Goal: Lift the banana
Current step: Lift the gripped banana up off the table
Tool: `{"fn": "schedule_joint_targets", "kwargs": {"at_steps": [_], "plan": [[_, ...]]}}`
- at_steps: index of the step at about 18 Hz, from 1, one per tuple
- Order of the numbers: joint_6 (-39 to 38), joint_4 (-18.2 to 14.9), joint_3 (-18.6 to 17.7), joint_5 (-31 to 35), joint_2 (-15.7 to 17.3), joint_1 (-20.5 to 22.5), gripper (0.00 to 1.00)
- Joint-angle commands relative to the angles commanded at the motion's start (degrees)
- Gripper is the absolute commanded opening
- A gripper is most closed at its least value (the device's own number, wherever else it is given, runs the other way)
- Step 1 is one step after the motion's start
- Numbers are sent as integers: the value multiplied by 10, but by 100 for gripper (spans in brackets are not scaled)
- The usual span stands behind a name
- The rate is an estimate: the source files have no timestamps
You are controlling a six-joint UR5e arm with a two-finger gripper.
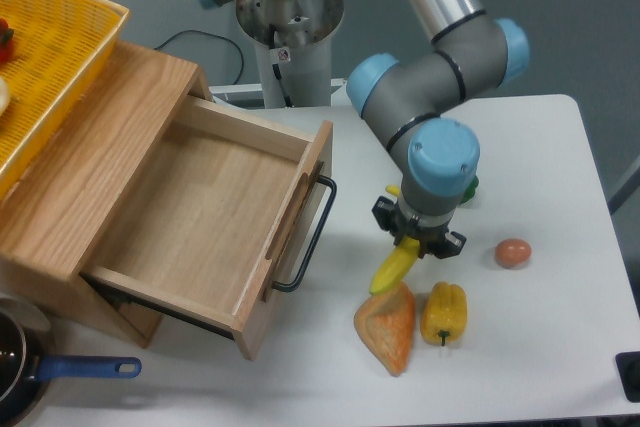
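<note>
The tool (417, 243) is sitting directly over the upper part of the banana (394, 269) and is clamped on it; the jaws themselves are mostly hidden under the wrist housing, so the grip is judged from how the fruit is hanging. The banana is pointing down and to the left from the tool, with its long axis running diagonally toward the front edge of the tabletop (560, 347), and its lower tip is lying just above the pastry wedge (387, 325); contact between the two cannot be confirmed. The fruit appears to be clear of the surface or nearly so, which suggests the lift is under way. The coming move depends on a straight upward pull, since the yellow pepper (443, 312) is lying just beside the pastry wedge and the drawer handle (310, 237) is standing near on the left. The open drawer (195, 212) is holding nothing visible. The yellow basket (60, 57) on the cabinet top is holding items only partly in view at the picture edge. The egg (513, 252) is resting well apart toward the right edge.
</note>
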Motion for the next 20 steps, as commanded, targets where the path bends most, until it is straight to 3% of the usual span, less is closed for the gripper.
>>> {"fn": "schedule_joint_targets", "kwargs": {"at_steps": [3,9,20], "plan": [[4,-23,0,0,20,1,37],[5,-31,-3,-1,40,2,37],[25,-48,-8,-4,47,18,37]]}}
